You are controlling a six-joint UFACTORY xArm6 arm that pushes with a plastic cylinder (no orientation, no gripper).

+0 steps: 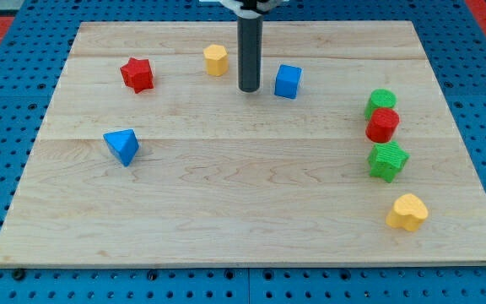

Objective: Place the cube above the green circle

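Observation:
A blue cube (288, 81) sits on the wooden board (243, 211) near the view's top, right of centre. A green circle block (380, 102) sits at the view's right, touching a red circle block (382, 125) just below it. My tip (249, 89) is the lower end of a dark rod and rests on the board just to the left of the blue cube, a small gap apart. The cube is well to the left of the green circle and slightly higher in the view.
A yellow block (216, 60) lies left of the rod, a red star (137, 74) further left, a blue triangle-like block (122, 146) at the left. A green star (387, 160) and a yellow heart (407, 212) lie below the red circle.

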